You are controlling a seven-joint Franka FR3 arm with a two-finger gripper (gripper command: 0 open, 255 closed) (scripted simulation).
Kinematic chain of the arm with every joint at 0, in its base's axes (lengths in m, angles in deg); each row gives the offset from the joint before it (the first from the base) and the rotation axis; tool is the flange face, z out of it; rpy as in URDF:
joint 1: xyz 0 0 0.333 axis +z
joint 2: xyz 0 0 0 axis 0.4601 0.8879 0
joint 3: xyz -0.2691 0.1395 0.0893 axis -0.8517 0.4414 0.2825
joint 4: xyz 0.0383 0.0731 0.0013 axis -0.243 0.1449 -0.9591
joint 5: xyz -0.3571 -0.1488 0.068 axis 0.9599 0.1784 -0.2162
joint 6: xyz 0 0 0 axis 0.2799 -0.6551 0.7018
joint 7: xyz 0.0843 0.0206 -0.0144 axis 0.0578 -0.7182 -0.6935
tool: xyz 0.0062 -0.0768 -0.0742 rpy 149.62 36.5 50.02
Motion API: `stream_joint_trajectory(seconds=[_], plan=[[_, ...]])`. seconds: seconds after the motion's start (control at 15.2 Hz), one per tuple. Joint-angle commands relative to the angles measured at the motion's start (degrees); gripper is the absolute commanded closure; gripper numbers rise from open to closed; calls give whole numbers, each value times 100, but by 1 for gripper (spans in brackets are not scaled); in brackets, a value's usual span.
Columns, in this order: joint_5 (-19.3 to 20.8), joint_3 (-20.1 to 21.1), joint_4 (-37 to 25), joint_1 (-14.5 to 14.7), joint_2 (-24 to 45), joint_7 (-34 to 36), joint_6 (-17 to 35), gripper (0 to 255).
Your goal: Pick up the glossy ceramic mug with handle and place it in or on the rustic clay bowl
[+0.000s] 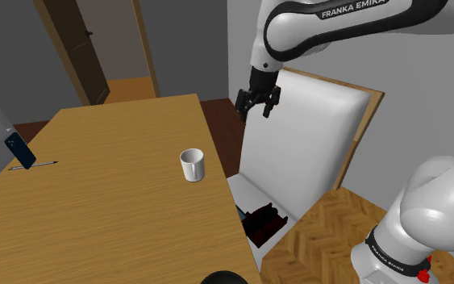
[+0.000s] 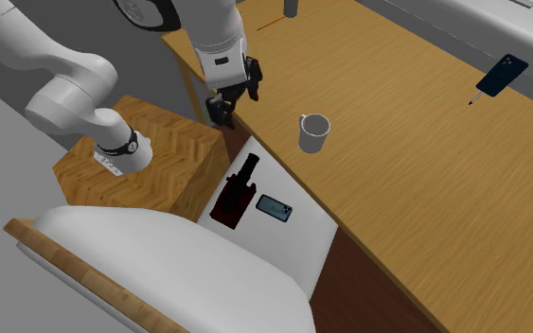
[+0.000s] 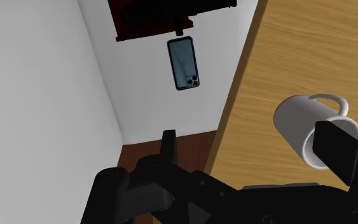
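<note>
A white mug (image 1: 192, 164) with a handle stands upright on the wooden table (image 1: 104, 210), close to the edge that faces the chair. It also shows in the second exterior view (image 2: 314, 131) and the wrist view (image 3: 301, 124). My black gripper (image 1: 258, 102) hangs open and empty in the air above the gap between table edge and chair, off to the mug's side (image 2: 232, 98). In the wrist view the gripper (image 3: 252, 147) looks down on the table edge, and one finger (image 3: 336, 147) overlaps the mug's rim. A dark rounded rim (image 1: 225, 277), perhaps the bowl, pokes in at the table's near end.
A white chair (image 1: 306, 133) with a wooden frame is pushed up to the table; a dark red object (image 2: 238, 189) and a phone (image 2: 275, 207) lie on its seat. Another phone (image 1: 19, 151) and a pen (image 1: 33, 166) sit on the table's far side. A door (image 1: 76, 48) stands behind.
</note>
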Motion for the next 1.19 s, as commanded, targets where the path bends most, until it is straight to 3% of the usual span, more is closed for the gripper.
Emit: stream_joint_trajectory(seconds=[0.0, 0.53, 1.12], plan=[[26, 120, -178, 37, 434, 115, 223, 0], [333, 480, -1100, 208, 2111, 614, 806, 0], [832, 611, -2444, 534, 3918, 1126, 1050, 0]])
